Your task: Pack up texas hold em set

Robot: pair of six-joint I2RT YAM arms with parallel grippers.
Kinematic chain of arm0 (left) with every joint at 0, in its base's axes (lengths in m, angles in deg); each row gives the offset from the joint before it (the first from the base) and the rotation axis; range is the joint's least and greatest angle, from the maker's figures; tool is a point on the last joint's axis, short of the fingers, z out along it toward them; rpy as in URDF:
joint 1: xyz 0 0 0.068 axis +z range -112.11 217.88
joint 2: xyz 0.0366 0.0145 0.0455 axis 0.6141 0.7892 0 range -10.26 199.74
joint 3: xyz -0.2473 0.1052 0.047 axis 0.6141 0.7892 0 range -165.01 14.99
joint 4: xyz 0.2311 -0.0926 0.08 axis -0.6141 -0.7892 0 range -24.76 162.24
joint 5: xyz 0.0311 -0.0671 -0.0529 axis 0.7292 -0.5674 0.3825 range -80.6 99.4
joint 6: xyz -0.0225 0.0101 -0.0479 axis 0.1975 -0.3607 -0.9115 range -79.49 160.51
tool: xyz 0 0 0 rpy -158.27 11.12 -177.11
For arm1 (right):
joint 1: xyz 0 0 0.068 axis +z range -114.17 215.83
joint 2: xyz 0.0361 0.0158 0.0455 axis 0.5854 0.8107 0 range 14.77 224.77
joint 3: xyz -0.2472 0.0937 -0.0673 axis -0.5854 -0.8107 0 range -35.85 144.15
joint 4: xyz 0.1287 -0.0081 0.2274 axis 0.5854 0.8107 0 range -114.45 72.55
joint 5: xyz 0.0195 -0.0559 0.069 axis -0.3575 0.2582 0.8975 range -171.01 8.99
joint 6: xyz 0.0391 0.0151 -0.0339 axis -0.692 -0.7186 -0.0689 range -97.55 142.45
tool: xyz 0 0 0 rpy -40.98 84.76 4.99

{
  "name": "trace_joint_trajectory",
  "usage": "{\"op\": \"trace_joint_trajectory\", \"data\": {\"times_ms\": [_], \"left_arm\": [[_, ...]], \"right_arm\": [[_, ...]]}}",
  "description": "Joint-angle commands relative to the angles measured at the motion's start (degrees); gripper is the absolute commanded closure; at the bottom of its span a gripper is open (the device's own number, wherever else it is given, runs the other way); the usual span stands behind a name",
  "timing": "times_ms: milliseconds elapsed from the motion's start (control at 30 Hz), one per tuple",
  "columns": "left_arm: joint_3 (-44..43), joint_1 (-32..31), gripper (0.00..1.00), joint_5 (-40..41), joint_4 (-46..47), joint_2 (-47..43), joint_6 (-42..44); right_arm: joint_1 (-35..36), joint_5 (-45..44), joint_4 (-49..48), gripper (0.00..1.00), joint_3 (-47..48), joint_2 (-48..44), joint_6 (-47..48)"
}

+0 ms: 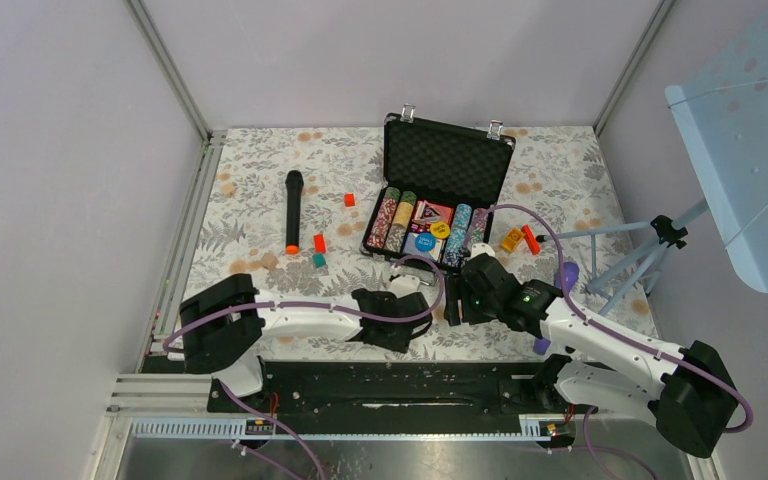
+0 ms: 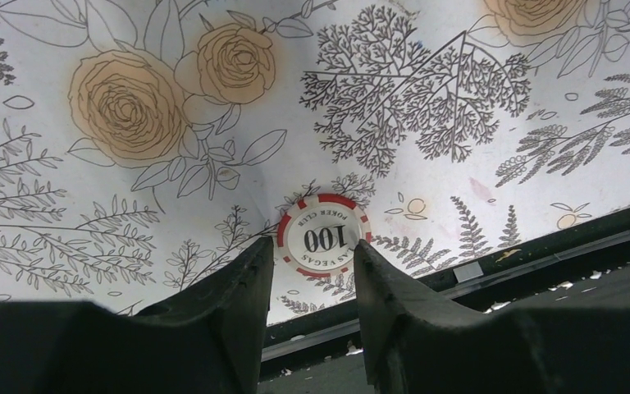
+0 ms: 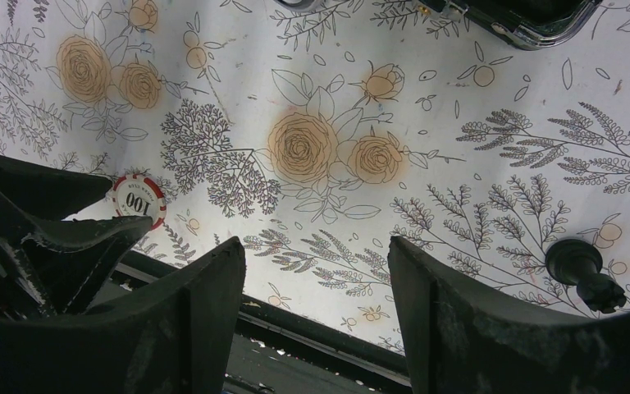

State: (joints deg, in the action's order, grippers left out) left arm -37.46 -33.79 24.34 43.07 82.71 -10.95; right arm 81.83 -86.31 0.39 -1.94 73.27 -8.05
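Left hand (image 2: pixel 312 246) was partly closed, fingers (image 2: pixel 238 287) flanking a red-and-white 100 poker chip (image 2: pixel 324 236) that lay flat on the floral surface (image 2: pixel 131 164) at the near edge. Couldn't tell whether they actually touched it. Right hand (image 3: pixel 316 246) sat just to its right, jaws wide apart, holding nothing, over the surface. Black briefcase (image 1: pixel 448 160) stood open further back at centre, lid upright, well apart from the loose chip. Inside were chip rows (image 1: pixel 392 222) at left and right, with card decks (image 1: pixel 432 212), a yellow button (image 1: pixel 441 229) and a blue button (image 1: pixel 424 241) between them. Microphone (image 1: pixel 293 210) lay left of the case.
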Motion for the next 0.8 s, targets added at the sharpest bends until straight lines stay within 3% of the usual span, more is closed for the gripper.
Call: {"op": "trace_joint_trajectory", "data": {"times_ms": [0,267,467,767], "left_arm": [[-1.29,-0.40,0.59,2.18,-1.60,-2.58,-0.09],[-2.18,-0.39,0.58,2.30,-2.43,-3.17,0.11],[-3.22,-0.43,0.39,1.23,-1.77,-2.44,0.10],[-3.79,-0.56,0.38,0.46,-1.17,0.79,-0.03]], "right_arm": [[-0.57,-0.18,0.30,0.28,1.40,-0.36,-0.08],[-0.56,-0.25,0.26,0.28,1.16,-0.58,-0.26],[-0.56,-0.19,0.18,0.29,1.09,-0.55,-0.16],[-0.65,-0.43,0.29,0.28,0.67,-0.96,0.08]]}}
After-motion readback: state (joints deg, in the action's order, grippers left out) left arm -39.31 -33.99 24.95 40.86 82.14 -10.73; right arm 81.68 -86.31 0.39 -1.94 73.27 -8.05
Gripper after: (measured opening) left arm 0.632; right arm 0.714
